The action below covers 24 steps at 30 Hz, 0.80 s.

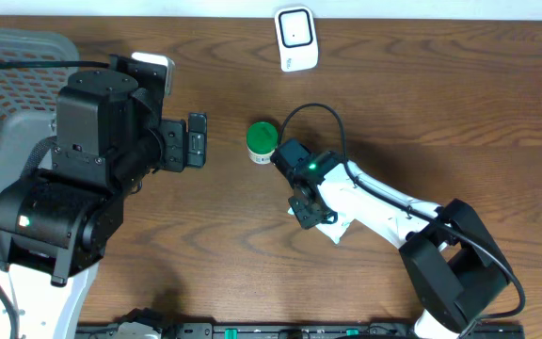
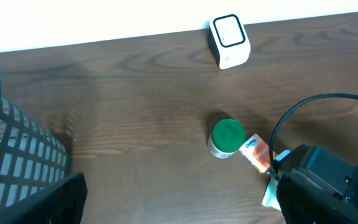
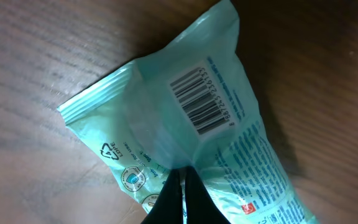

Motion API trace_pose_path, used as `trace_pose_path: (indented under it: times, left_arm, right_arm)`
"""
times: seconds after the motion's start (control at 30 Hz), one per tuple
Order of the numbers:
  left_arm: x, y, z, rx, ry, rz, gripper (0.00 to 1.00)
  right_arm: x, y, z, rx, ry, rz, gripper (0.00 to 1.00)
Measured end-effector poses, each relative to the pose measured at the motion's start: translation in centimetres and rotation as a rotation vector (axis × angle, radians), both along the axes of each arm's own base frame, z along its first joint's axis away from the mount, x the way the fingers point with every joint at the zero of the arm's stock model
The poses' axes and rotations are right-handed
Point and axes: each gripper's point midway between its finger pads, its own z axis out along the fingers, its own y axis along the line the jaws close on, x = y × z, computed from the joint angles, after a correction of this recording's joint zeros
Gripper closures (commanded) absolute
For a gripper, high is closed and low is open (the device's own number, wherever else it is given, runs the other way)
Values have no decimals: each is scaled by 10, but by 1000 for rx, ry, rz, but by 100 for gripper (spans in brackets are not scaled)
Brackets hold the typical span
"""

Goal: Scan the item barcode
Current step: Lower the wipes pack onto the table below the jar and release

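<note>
A: What has the right gripper (image 3: 182,190) got?

B: Its two fingers are pressed tight together with no gap showing, well in from the edges of a teal packet (image 3: 185,124). In the wrist view they seem to nip a fold of the thin film, which would explain jaws that all but meet.

A: Where does the packet lie?

B: It lies right under the fingertips, stretching out on all sides of them over the wooden table (image 3: 36,68). The barcode (image 3: 202,98) sits a little beyond the tips and faces back toward the wrist. I judge the grip is chosen so the fingers cover none of the bars.

A: Is it lifted or flat?

B: It is flat on the table. From overhead the packet (image 1: 335,229) is mostly hidden under the arm.

A: What is further off?

B: Near the gripper (image 1: 306,209), on the side away from its own arm, stands a green-lidded jar (image 1: 262,139). Past that, the left gripper (image 1: 196,139) hangs with fingers spread wide and holds nothing, clear of the work. Furthest, well apart across the table, is the white scanner (image 1: 296,38). The bars will have to be brought before its window, so the packet probably needs carrying over there.
</note>
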Motion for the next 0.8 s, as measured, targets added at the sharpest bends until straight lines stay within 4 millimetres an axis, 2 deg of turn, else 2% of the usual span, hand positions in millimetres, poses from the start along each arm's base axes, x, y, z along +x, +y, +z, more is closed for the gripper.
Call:
trace_pose_path:
  times: [0.1, 0.2, 0.23, 0.3, 0.33, 0.43, 0.53, 0.63, 0.8]
  left_arm:
    - [0, 0, 0, 0, 0, 0, 2]
    - [0, 0, 0, 0, 0, 0, 2]
    - [0, 0, 0, 0, 1, 0, 2]
    - [0, 0, 0, 0, 0, 0, 2]
    - [0, 0, 0, 0, 0, 0, 2]
    - [0, 0, 0, 0, 0, 0, 2]
    - [0, 0, 0, 0, 0, 0, 2]
    - [0, 0, 0, 0, 0, 0, 2]
    - [0, 0, 0, 0, 2, 0, 2]
  right_arm:
    - [-13, 5, 5, 31, 46, 9, 96]
    - [-20, 11, 25, 88, 43, 12, 55]
    - [-19, 12, 37, 117, 24, 12, 46]
    - [-17, 13, 62, 176, -23, -7, 21]
    - [-15, 11, 77, 207, -50, -25, 15]
    - [-9, -5, 111, 282, -107, -93, 12]
    - [0, -22, 127, 368, -104, -183, 8]
    - [11, -39, 119, 443, -66, -256, 1]
    - [20, -69, 77, 561, 14, -347, 1]
